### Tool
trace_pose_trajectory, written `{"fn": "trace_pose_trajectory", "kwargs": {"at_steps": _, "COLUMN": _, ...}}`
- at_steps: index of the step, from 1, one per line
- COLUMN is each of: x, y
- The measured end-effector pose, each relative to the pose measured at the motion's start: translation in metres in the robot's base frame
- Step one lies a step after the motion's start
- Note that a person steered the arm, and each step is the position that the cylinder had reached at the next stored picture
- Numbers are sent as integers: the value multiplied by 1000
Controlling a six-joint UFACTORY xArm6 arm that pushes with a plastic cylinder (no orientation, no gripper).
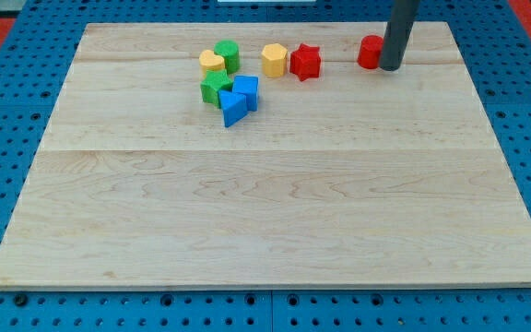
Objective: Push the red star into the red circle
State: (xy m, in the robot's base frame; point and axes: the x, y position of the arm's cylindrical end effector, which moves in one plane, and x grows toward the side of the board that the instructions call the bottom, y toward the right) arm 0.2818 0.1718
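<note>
Hovering by the table's (265,221) top edge, my tip (390,67) touches the red circle (369,53); no gripper shows, so next it must circle behind the red star (305,62).

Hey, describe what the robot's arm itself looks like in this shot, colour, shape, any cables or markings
Only the end of the arm shows: a straight, smooth, dark grey rod, round in section, entering from the view's top. No claw, cables or markings are visible on it. My tip is its plain blunt lower end, right beside the red circle, on that block's right in the view.
</note>
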Motion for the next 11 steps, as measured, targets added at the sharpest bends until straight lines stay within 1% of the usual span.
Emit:
{"fn": "trace_pose_trajectory", "kwargs": {"at_steps": 1, "x": -4, "y": -8}}
{"fn": "trace_pose_trajectory", "kwargs": {"at_steps": 2, "x": 15, "y": -15}}
{"fn": "trace_pose_trajectory", "kwargs": {"at_steps": 3, "x": 41, "y": -35}}
{"fn": "trace_pose_trajectory", "kwargs": {"at_steps": 4, "x": 49, "y": -99}}
{"fn": "trace_pose_trajectory", "kwargs": {"at_steps": 5, "x": 33, "y": -158}}
{"fn": "trace_pose_trajectory", "kwargs": {"at_steps": 6, "x": 13, "y": -142}}
{"fn": "trace_pose_trajectory", "kwargs": {"at_steps": 8, "x": 1, "y": -79}}
{"fn": "trace_pose_trajectory", "kwargs": {"at_steps": 9, "x": 10, "y": -96}}
{"fn": "trace_pose_trajectory", "kwargs": {"at_steps": 10, "x": 28, "y": -161}}
{"fn": "trace_pose_trajectory", "kwargs": {"at_steps": 11, "x": 17, "y": -221}}
